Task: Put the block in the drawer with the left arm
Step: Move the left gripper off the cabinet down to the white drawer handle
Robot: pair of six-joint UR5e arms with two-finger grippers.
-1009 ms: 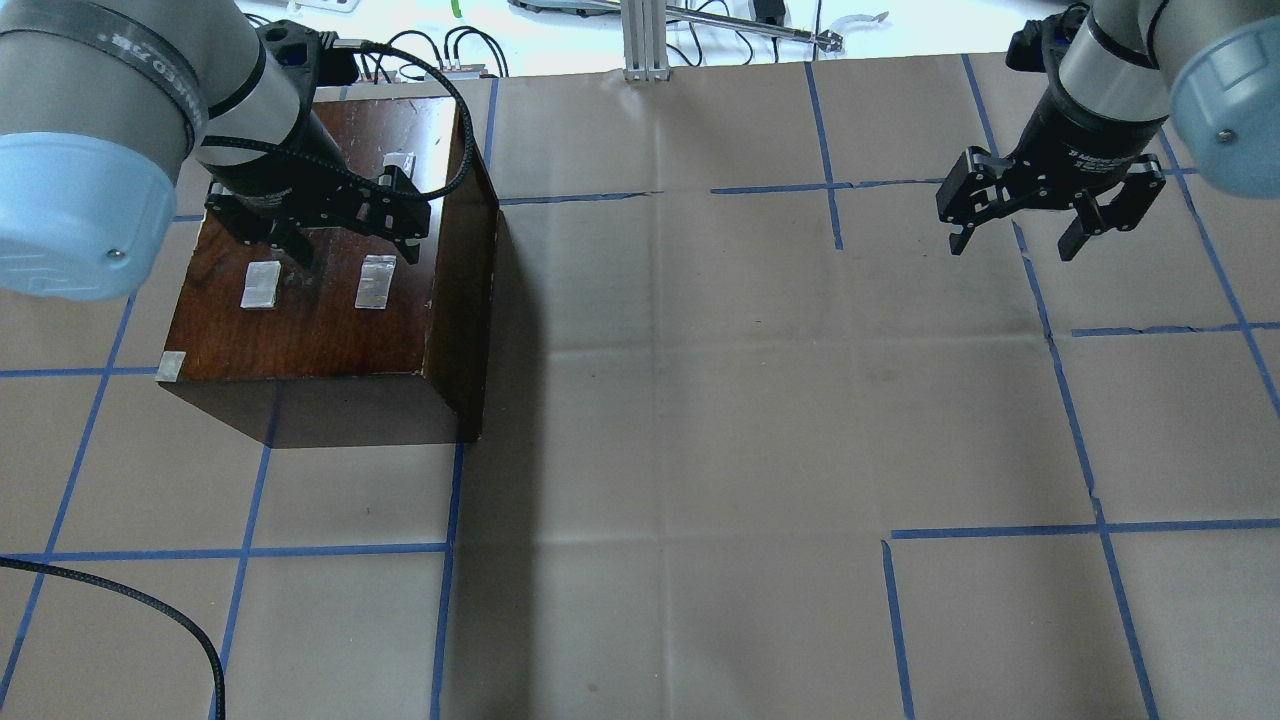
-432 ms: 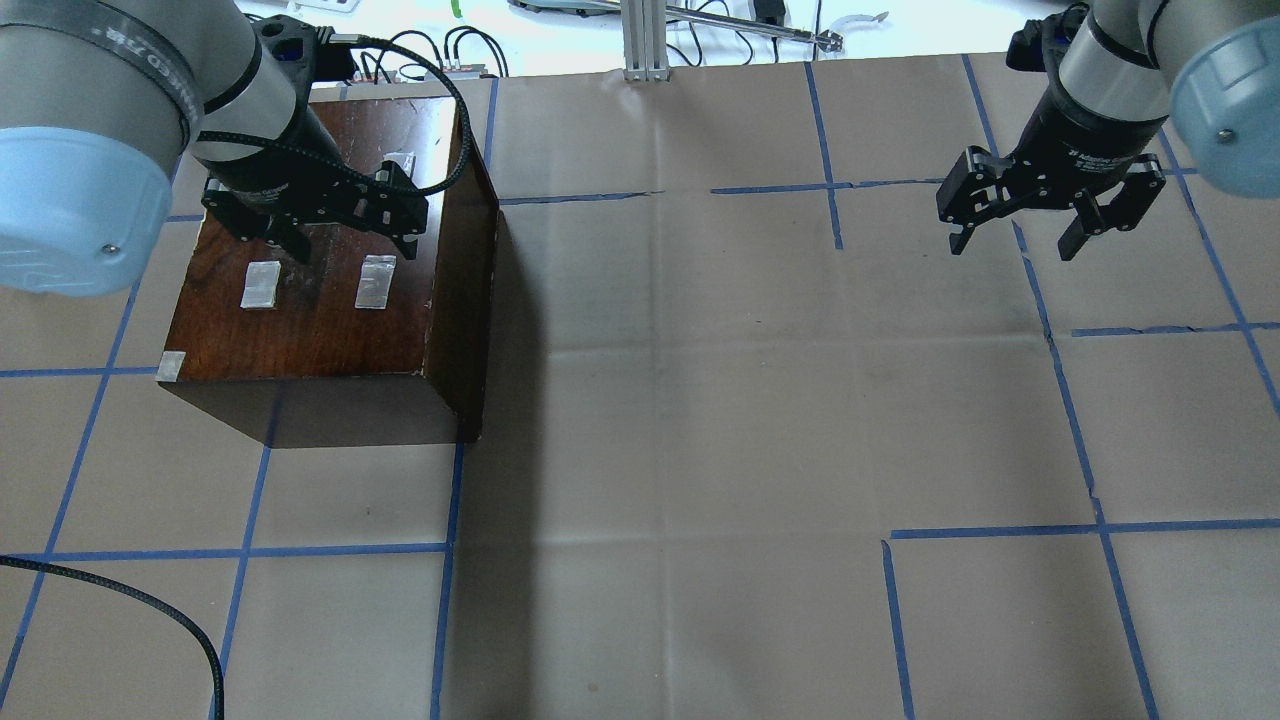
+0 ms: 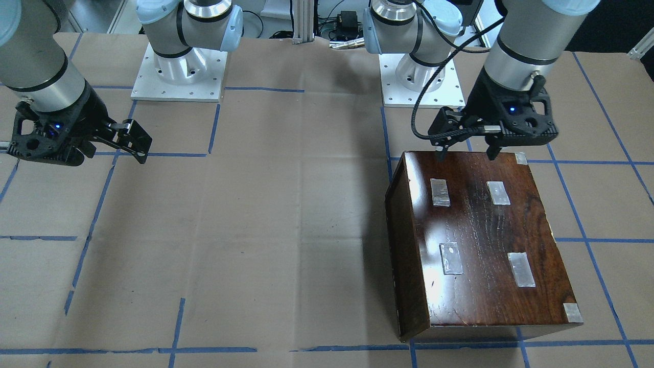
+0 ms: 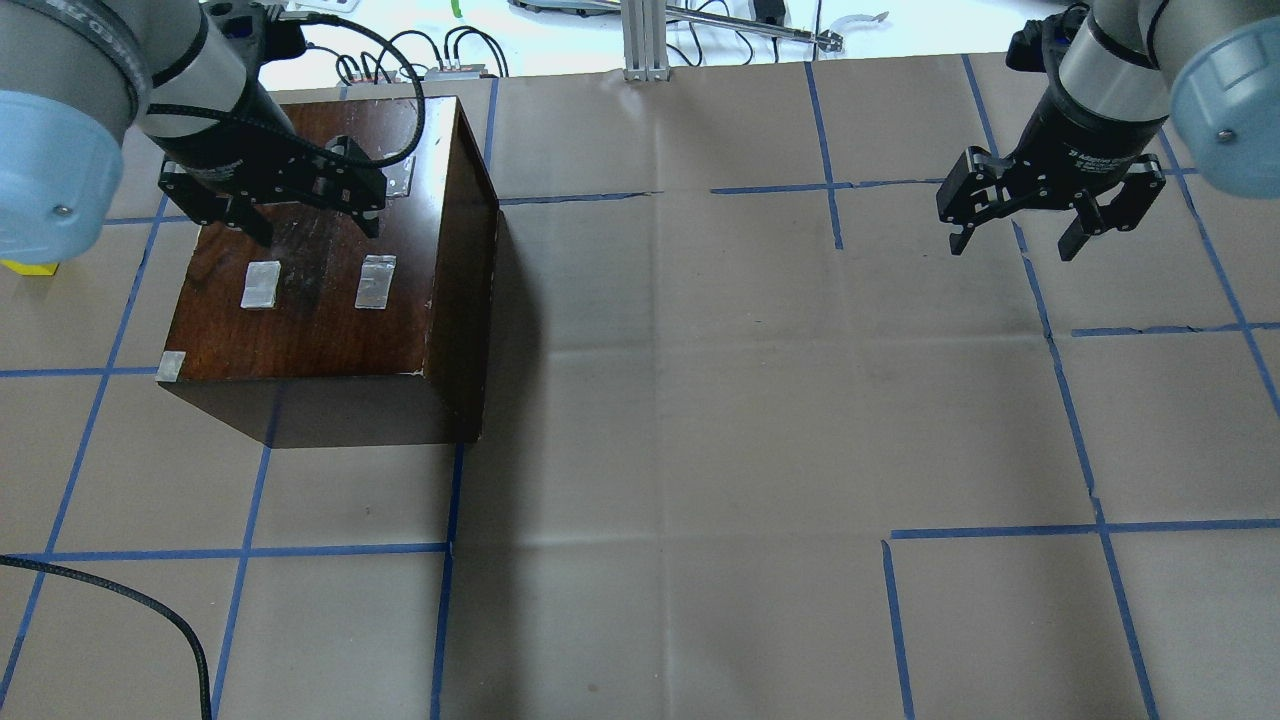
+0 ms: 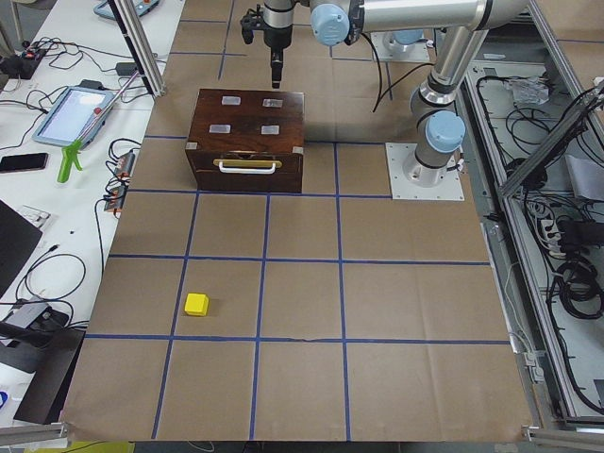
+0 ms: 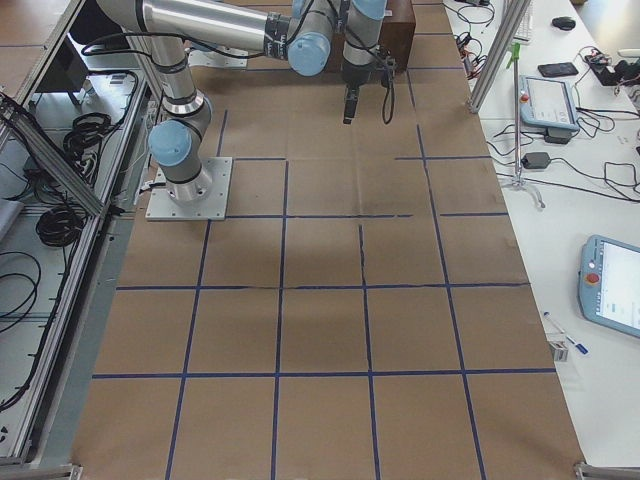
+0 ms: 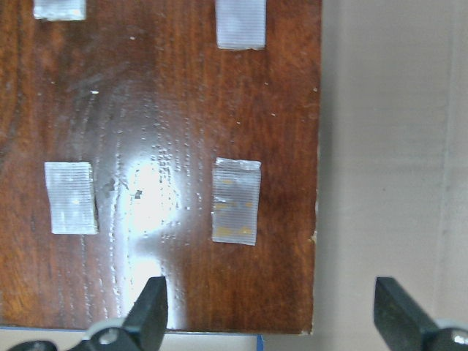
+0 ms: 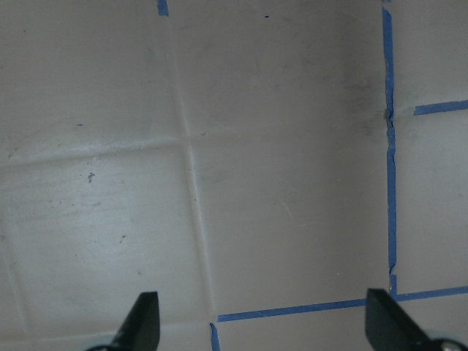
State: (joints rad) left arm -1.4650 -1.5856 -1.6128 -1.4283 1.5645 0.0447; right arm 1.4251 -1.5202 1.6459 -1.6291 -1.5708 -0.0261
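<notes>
The yellow block lies on the table paper well away from the box; in the overhead view only a yellow sliver shows at the left edge. The drawer is shut inside the dark-brown box; its front with a pale handle shows only in the exterior left view. My left gripper hovers open and empty above the box top, also seen from across the table and in its wrist view. My right gripper hangs open and empty over bare paper.
Tape patches dot the box top. Blue tape lines grid the brown paper. An aluminium post and cables stand at the table's far edge. My left arm's black cable hangs in the air at the front left.
My left gripper has shifted left above the box top in the overhead view, still open, uncovering a sliver of the yellow block at the left edge. The right arm has not moved.
</notes>
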